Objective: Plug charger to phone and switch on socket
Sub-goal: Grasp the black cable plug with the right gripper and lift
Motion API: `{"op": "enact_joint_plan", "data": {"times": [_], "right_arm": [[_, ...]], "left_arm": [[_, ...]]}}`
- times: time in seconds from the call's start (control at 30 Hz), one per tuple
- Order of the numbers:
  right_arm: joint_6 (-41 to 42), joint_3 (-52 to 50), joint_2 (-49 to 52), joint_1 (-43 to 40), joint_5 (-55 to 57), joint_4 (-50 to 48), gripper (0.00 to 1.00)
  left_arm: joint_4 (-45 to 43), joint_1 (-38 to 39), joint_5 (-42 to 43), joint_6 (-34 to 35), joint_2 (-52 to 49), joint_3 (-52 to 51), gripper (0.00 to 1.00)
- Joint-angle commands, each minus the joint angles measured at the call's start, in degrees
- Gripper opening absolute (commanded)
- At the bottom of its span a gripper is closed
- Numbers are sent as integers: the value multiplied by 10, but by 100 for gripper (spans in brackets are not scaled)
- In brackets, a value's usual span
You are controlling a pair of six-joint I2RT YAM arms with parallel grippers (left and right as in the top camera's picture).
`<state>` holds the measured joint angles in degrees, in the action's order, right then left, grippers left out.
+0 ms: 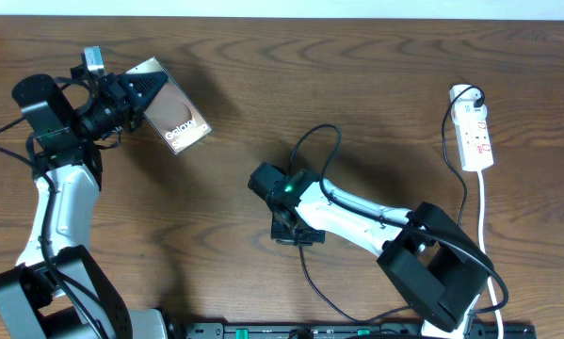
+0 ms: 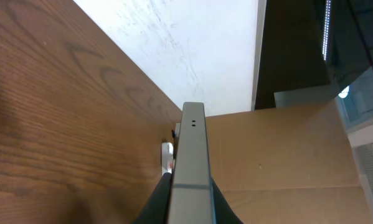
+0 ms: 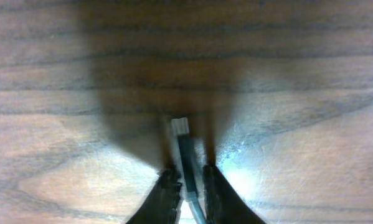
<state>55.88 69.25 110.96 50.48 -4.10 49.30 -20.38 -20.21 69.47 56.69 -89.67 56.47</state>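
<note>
Right gripper (image 3: pixel 189 186) sits nearest, low over the middle of the table (image 1: pixel 263 75). It is pinched on the charger (image 3: pixel 185 152), and the plug tip (image 3: pixel 180 126) sticks out just past its fingertips toward bare wood. From overhead this gripper points almost straight down, with the black cable looping off behind it to the right and then trailing toward the near edge. The phone (image 1: pixel 176 118) lies left of it and farther back, well apart from the plug tip. Left gripper (image 1: pixel 136 92) is clamped on the phone's far-left end; the shadow beside the phone suggests it is held off the table. The phone's long axis runs diagonally from far left to near right, so its free short end faces roughly toward the right gripper. That is the relation the mating move depends on: the tip probably has to travel left and far along that diagonal and line up with the phone's long axis. The left wrist view shows the phone edge-on, thin and upright between the fingers, with two tiny holes near the far tip. I cannot make out a charging port there. Farthest off, at the far right, the socket (image 1: pixel 475 132) lies well apart from both grippers, with the right arm the nearer one for its switch.
</note>
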Motion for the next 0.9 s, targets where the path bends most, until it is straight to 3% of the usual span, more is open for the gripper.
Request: {"op": "enact_joint_plan", "data": {"times": [0.0, 0.2, 0.37, 0.57, 0.87], "right_arm": [[-5, -3, 19, -6, 1, -5, 1], [-10, -3, 19, -8, -4, -7, 1], [-73, -2, 19, -43, -81, -31, 1], [-158, -2, 19, -120, -289, -116, 1], [-316, -2, 19, -215, -683, -338, 1]], "left_arm": [[-5, -2, 4, -8, 9, 0, 7], [-5, -2, 4, -8, 9, 0, 7], [-5, -3, 4, -8, 9, 0, 7], [-5, -3, 5, -8, 9, 0, 8], [-6, -2, 5, -12, 9, 0, 7]]}}
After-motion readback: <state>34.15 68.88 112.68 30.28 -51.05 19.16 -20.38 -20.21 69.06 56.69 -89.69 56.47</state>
